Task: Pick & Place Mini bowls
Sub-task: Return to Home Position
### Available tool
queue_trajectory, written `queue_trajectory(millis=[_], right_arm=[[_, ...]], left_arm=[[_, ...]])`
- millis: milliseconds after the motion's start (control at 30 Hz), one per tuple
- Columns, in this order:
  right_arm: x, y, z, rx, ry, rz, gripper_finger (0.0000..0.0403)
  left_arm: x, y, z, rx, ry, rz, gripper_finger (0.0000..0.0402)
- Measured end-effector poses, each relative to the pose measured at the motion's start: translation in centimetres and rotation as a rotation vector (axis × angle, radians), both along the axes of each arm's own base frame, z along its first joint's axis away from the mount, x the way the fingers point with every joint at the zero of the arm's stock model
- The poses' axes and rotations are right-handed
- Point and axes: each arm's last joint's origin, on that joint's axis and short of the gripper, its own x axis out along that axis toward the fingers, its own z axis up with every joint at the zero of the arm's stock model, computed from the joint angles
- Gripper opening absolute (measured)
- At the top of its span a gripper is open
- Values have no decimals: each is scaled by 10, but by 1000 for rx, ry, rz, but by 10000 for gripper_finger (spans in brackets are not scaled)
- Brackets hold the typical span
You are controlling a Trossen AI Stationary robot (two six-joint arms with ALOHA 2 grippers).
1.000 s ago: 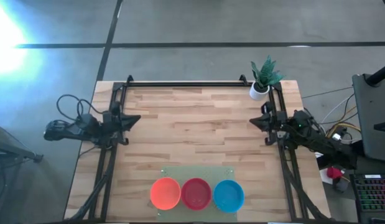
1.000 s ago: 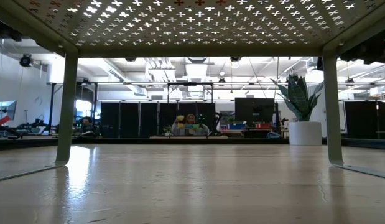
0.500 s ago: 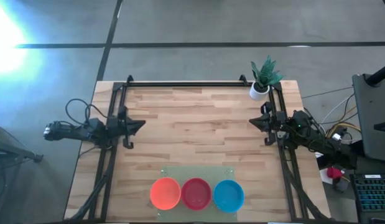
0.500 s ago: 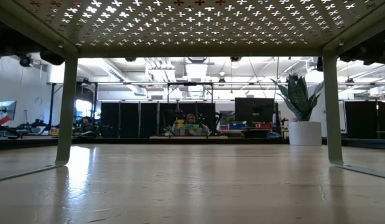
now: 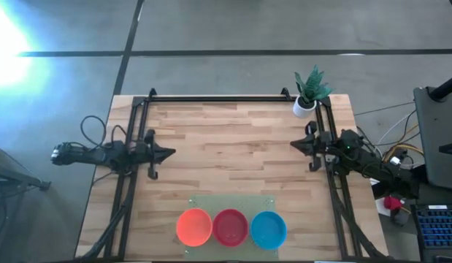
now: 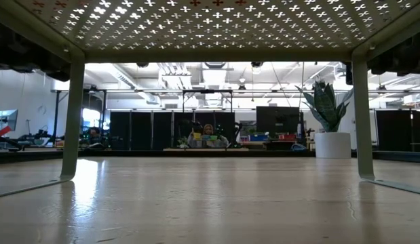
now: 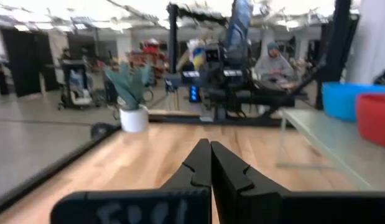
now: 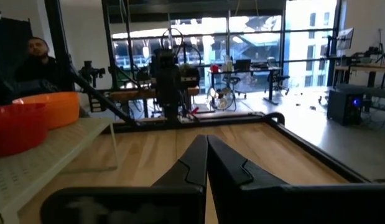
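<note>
On the shelf (image 5: 233, 203) at one long edge of the worktop (image 5: 233, 146), the mini bowls (image 5: 230, 227) sit in a row: orange, red, blue. The left end effector (image 5: 169, 153) and the right end effector (image 5: 294, 145) sit at opposite worktop sides, well apart from the bowls. Both have fingers pressed together, holding nothing.

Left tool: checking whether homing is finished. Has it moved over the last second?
Yes. From above, the left tool has slid inward, away from the left edge of the table and slightly nearer the shelf.
</note>
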Motion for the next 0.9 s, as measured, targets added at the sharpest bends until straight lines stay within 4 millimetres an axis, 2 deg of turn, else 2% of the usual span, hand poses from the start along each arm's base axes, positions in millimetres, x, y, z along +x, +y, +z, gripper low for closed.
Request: queue_trajectory(millis=[267,900], right_arm=[[1,0,-7,-31,68,-7,8],[1,0,-6,-25,66,-6,8]], left_arm=[[0,-1,-4,-19,40,-43,0],[1,-1,-5,-17,50,-36,0]])
